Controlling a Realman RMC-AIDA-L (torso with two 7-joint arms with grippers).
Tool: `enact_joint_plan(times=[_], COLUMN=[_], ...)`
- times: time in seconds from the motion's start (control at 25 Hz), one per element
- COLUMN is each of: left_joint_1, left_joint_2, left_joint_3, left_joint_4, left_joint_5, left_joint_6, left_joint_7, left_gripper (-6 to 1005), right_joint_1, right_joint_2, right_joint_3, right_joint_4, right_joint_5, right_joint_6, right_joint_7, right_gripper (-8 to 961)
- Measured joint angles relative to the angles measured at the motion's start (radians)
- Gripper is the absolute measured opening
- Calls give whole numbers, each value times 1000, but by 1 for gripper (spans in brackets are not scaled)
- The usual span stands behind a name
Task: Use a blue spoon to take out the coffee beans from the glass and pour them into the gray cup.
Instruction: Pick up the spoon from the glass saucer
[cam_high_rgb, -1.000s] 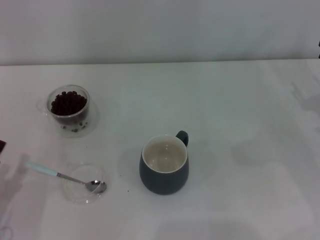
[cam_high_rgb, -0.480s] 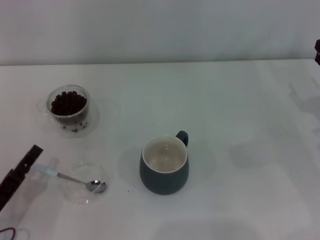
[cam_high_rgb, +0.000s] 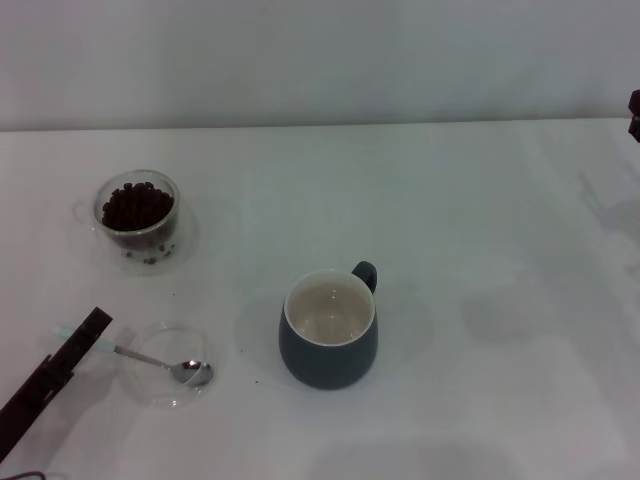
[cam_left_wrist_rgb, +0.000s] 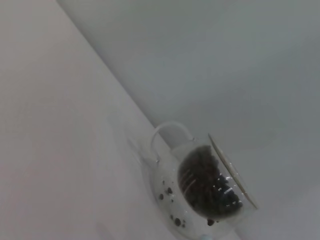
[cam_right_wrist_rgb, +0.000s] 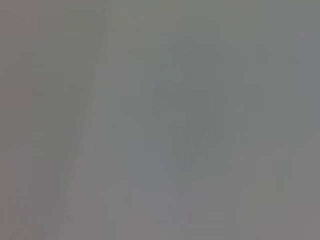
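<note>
My left fingers (cam_high_rgb: 92, 322) sit at eight o'clock, over the blue spoon (cam_high_rgb: 150, 358) handle; their opening I cannot tell. Open tabletop (cam_high_rgb: 480, 220) spreads from the gray cup (cam_high_rgb: 328, 330) toward three o'clock. The glass (cam_high_rgb: 138, 214) of coffee beans (cam_high_rgb: 137, 205) stands at ten o'clock.

White tabletop (cam_high_rgb: 480, 200), plain pale wall (cam_high_rgb: 320, 60) along its far edge. Shallow clear glass dish (cam_high_rgb: 150, 385) near the front-left corner.
</note>
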Motion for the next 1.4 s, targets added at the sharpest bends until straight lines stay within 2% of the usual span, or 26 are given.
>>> enact_joint_plan(times=[0.56,0.84,1.4], left_joint_1=[-4,-5,-14], left_joint_2=[7,7,12], left_joint_3=[15,15,29], left_joint_4=[5,11,52], left_joint_5=[13,13,50], left_joint_6=[23,13,-59], left_joint_7=[-5,-26,-127], left_gripper=[696,558,480], right_joint_1=[-16,-22,-33], right_joint_2=[8,13,18], right_joint_3=[0,0,0], right_joint_4=[0,0,0], right_joint_5=[-2,1,-5], right_joint_6=[-17,-34,-64], right_joint_7=[0,0,0], right_gripper=[742,742,742])
